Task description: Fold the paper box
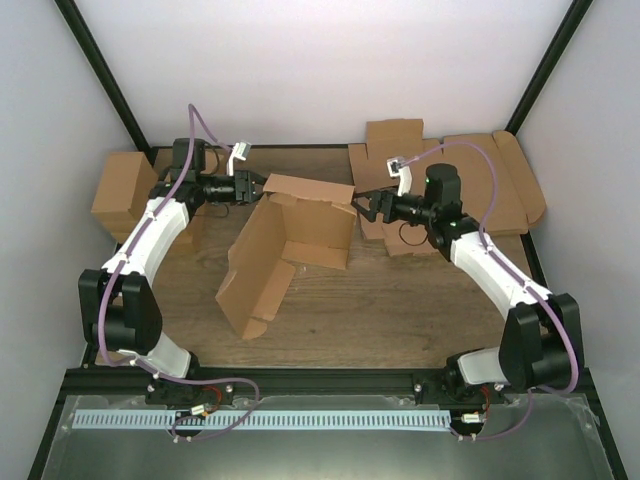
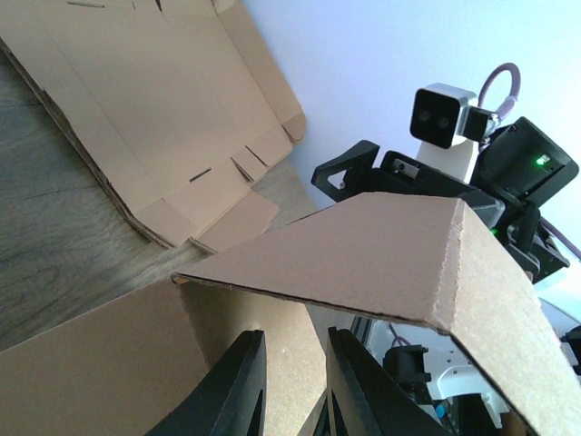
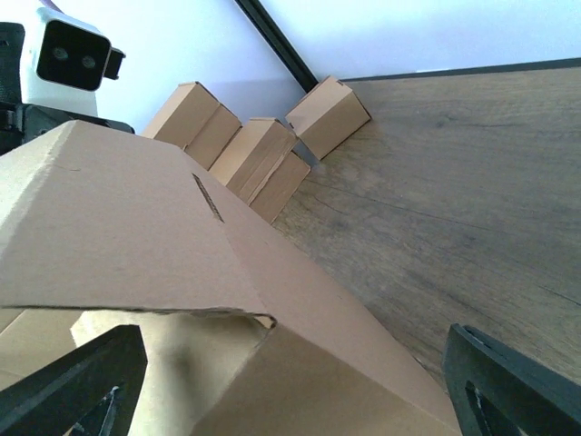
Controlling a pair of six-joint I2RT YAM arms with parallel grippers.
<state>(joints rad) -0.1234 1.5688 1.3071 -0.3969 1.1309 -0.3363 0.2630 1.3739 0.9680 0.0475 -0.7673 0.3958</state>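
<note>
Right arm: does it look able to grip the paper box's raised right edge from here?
Likely yes. The right gripper is open at the right edge of the paper box. Its wrist view shows cardboard between the spread fingers, with nothing else in the way.

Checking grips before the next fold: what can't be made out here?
Whether the left gripper pinches the paper box: too small in top view; in left wrist view cardboard may lie behind the fingers.
Whether the right gripper touches it: same in top view; depth unclear in right wrist view.
Flat cardboard sheets: partly hidden by right arm, top view.
</note>
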